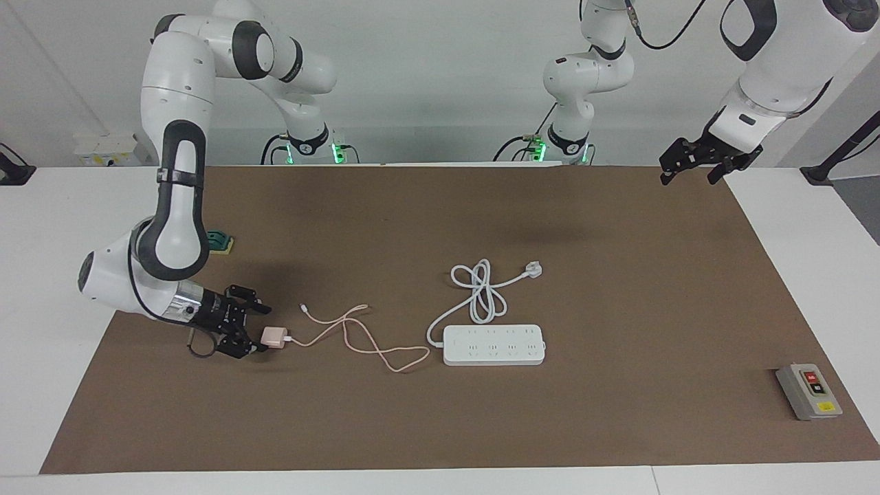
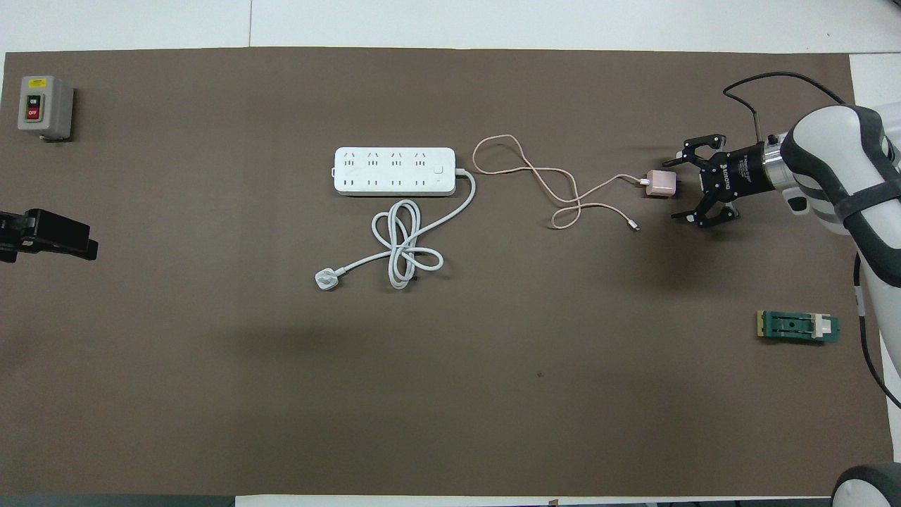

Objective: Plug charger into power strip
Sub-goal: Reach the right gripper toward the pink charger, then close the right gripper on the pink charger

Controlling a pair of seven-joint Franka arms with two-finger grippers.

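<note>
The right gripper (image 1: 256,328) lay low over the brown mat (image 1: 619,289), tilted and pointing steeply down, at the right arm's end of the table relative to the power strip (image 1: 493,344). Its jaws stood wide, one on either side of the charger (image 1: 274,337), and the facing view showed gaps between fingers and cube, so it appeared to be bracketing the adapter for a sideways pinch, not yet gripping it. That tilted approach made sense: the cube sat on the mat with its cable end toward the strip, leaving its two side faces free.

The charger was a small pale-pink cube with rounded edges. Its thin pink cable (image 1: 364,340) ran in loose loops from the cube toward the power strip, one loop ending just beside the strip's end, while the free connector tip lay near the cube. Dragging that slack along seemed likely once the cube was lifted.

The power strip lay flat, sockets facing up, near the middle of the mat, well apart from the charger. Its thick white cord (image 1: 478,292) was coiled on the side nearer the robots, ending in a white three-pin plug (image 1: 534,269), so the socket face was unobstructed.

The left gripper (image 1: 701,159) waited, raised at the left arm's end, well apart from the strip; its jaws stood wide open. A grey switch box (image 1: 809,391) sat toward that end too, and a green holder (image 2: 797,327) toward the right arm's end.
</note>
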